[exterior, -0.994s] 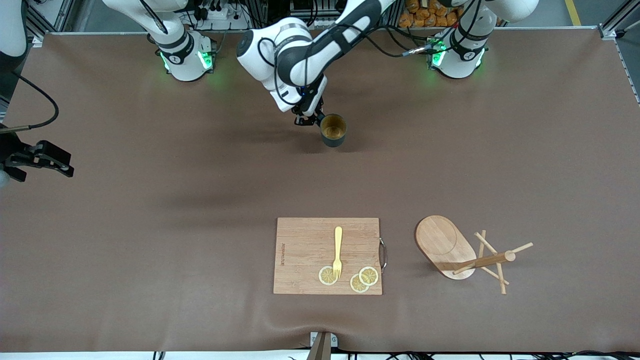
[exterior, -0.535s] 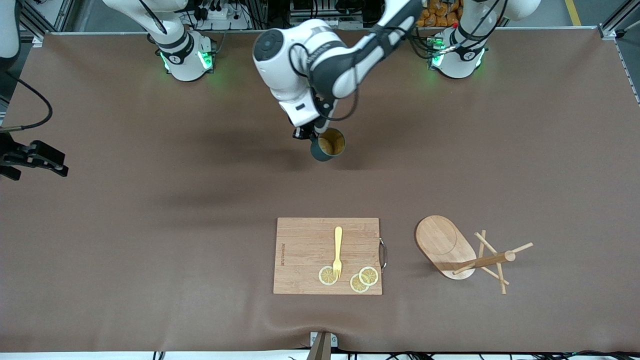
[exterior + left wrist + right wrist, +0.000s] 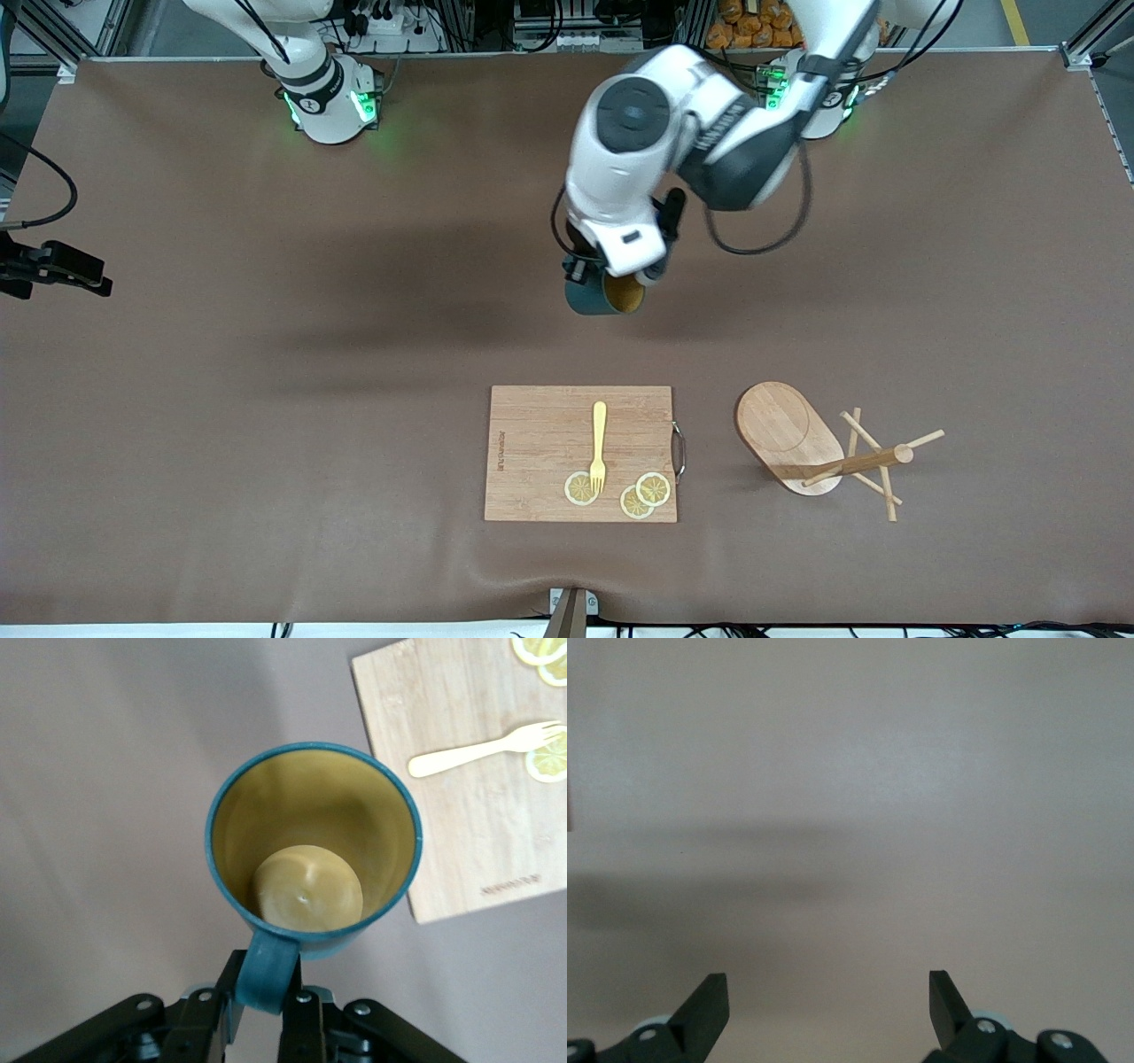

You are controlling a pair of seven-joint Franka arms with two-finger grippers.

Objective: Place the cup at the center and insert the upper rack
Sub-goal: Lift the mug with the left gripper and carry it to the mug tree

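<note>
The left end effector (image 3: 266, 1010) pinches the cup (image 3: 607, 297) by its loop handle and holds it in the air over the middle of the bench (image 3: 266, 399), above bare brown surface (the mug's tan inside faces the front camera). In the left wrist view the cup (image 3: 312, 846) hangs with its mouth toward the lens, the handle clamped between the dark fingers (image 3: 205, 1028).

The board (image 3: 580, 453), taken as landmark, lies nearer the front camera than the spot under the cup. On it rest a fork (image 3: 599, 446) and three lemon slices (image 3: 636, 494).

The rack (image 3: 819, 447) stands upright on its base just beside the board, toward the left arm's end of the bench, its post pointing up.

The right end effector (image 3: 828, 1001) waits with fingers spread over the bench's edge at the right arm's end, well apart from the board.
</note>
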